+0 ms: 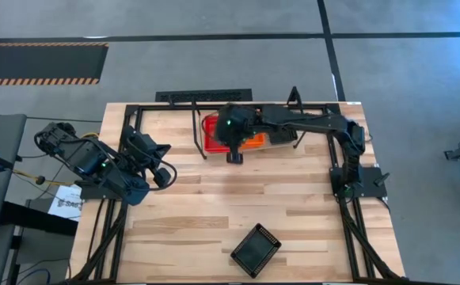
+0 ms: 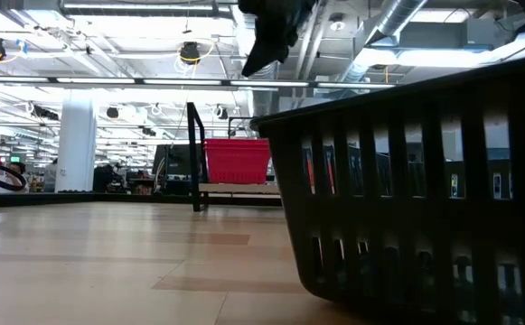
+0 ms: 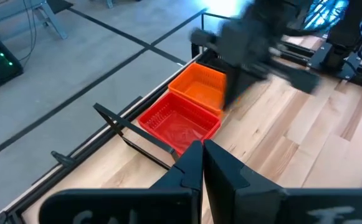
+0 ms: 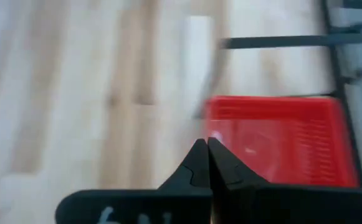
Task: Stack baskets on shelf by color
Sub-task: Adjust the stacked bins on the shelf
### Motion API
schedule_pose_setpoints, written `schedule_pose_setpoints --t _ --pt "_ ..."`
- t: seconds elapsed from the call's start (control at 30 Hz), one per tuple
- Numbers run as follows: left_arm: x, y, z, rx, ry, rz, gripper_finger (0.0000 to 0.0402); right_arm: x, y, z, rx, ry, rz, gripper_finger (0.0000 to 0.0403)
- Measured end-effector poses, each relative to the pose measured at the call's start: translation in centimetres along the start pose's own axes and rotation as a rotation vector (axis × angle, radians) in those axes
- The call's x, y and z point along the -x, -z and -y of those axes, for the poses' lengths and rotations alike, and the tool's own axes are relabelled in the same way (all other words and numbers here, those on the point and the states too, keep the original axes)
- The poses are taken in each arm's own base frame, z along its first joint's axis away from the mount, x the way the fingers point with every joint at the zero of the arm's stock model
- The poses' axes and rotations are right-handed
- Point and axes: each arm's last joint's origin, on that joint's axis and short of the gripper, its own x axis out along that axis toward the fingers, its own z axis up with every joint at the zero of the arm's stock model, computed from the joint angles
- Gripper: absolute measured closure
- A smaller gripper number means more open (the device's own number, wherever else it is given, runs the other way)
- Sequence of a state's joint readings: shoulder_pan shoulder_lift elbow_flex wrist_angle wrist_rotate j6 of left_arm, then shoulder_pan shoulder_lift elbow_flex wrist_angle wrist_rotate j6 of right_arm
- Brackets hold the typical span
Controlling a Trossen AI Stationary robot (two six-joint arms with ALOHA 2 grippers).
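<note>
Left side: the left gripper (image 1: 165, 176) rests over the left part of the table (image 1: 214, 214), its arm folded near the table's left edge. Its fingers (image 3: 193, 163) are pressed together, clenched on nothing. A sheet of paper (image 1: 65, 202) lies just off the table's left edge beneath that arm.

Centre, far edge: the shelf (image 1: 202, 134) stands along the back of the table, its black wire frame (image 3: 115, 118) upright at the left end. On it sits a red basket (image 1: 214, 136), with an orange basket (image 1: 255, 141) just beside it to the right; the wrist view shows the two touching side by side (image 3: 181, 124) (image 3: 199, 87). The right gripper (image 1: 234, 157) hangs over the front edge of the red basket, its arm reaching across from the right and covering much of both baskets from above. Its fingers (image 4: 199, 163) are closed tight, holding nothing.

Centre, near edge: a black basket (image 1: 256, 249) lies alone on the table, turned at an angle, well apart from the shelf. In the low view it (image 2: 416, 190) fills the right foreground and blocks most of the shelf's right portion; only the red basket (image 2: 237, 161) shows beyond it.
</note>
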State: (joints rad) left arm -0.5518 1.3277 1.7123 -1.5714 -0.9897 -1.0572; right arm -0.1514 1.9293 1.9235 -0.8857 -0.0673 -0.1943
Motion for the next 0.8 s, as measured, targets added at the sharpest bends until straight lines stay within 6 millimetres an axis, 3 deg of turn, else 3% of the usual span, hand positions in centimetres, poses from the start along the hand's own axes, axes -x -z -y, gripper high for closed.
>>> schedule_pose_setpoints --t 0.2,0.3,0.57,0.8 --pt "-0.5 0.7 0.3 -0.027 -0.018 -0.010 0.0401 -2.9 0.7 -5.1 0.117 -0.115 -0.058 0.0403" --pt "-0.9 1.3 0.5 -0.026 -0.029 -0.022 0.0401 -5.2 2.0 -6.2 0.155 -0.100 -0.129 0.0403" --pt "-1.0 1.5 0.8 -0.018 -0.009 -0.050 0.0401 -10.7 3.8 -5.4 0.180 -0.076 -0.231 0.0403" --pt "-1.0 1.5 0.8 -0.012 -0.005 -0.059 0.0402 -12.8 4.7 -4.0 0.166 -0.064 -0.261 0.0403"
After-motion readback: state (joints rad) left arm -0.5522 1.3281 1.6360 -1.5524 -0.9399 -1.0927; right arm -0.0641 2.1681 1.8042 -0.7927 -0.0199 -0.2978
